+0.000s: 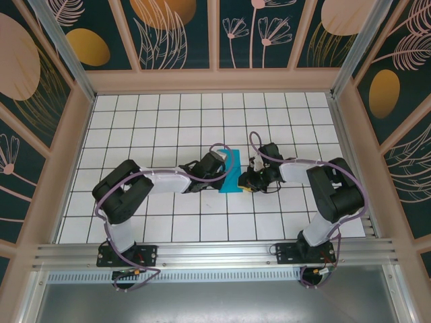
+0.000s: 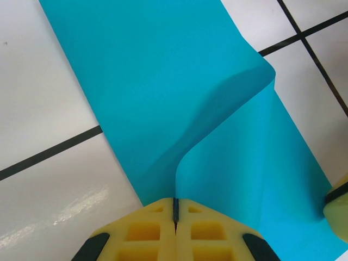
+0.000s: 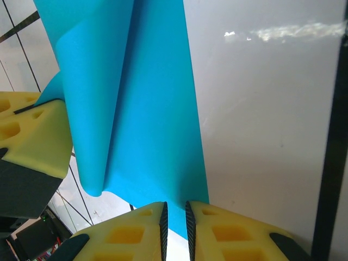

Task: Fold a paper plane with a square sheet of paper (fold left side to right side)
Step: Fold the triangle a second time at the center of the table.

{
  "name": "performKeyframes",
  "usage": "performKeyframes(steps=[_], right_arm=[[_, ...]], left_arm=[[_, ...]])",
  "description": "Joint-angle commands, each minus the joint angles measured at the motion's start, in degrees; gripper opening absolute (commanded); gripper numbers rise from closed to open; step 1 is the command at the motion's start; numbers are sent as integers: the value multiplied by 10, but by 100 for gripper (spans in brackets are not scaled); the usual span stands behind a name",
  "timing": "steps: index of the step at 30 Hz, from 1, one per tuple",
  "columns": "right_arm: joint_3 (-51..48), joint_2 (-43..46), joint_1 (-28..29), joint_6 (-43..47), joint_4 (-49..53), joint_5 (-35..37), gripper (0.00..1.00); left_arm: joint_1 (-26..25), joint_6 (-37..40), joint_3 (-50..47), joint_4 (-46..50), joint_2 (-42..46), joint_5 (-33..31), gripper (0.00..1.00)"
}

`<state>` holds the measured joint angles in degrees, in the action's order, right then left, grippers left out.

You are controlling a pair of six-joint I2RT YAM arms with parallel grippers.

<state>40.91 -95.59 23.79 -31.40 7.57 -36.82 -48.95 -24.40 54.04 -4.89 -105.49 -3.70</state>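
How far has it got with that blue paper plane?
Early on. Done: nothing creased that I can see; the square sheet of paper is plain. In hand: the left tool pinches one edge, lifted and curling over the rest; the right tool sits at another edge. Left: flattening this fold and all the later ones.

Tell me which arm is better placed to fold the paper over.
Probably left: the left gripper is shut on the lifted edge of the sheet; the right gripper has jaws slightly apart.

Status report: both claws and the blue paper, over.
Left claw shut on paper sheet, flap lifted. Right claw at paper edge, narrow gap, grip unclear. Nothing blocking.
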Motion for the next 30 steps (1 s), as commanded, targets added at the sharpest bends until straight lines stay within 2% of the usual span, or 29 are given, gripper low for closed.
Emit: performKeyframes(steps=[1, 30], right_arm=[[0, -25, 8, 14, 33, 40, 21], [1, -35, 13, 14, 36, 40, 21]], left_arm=[[4, 9, 14, 14, -11, -11, 2], [5, 13, 34, 12, -23, -24, 2]])
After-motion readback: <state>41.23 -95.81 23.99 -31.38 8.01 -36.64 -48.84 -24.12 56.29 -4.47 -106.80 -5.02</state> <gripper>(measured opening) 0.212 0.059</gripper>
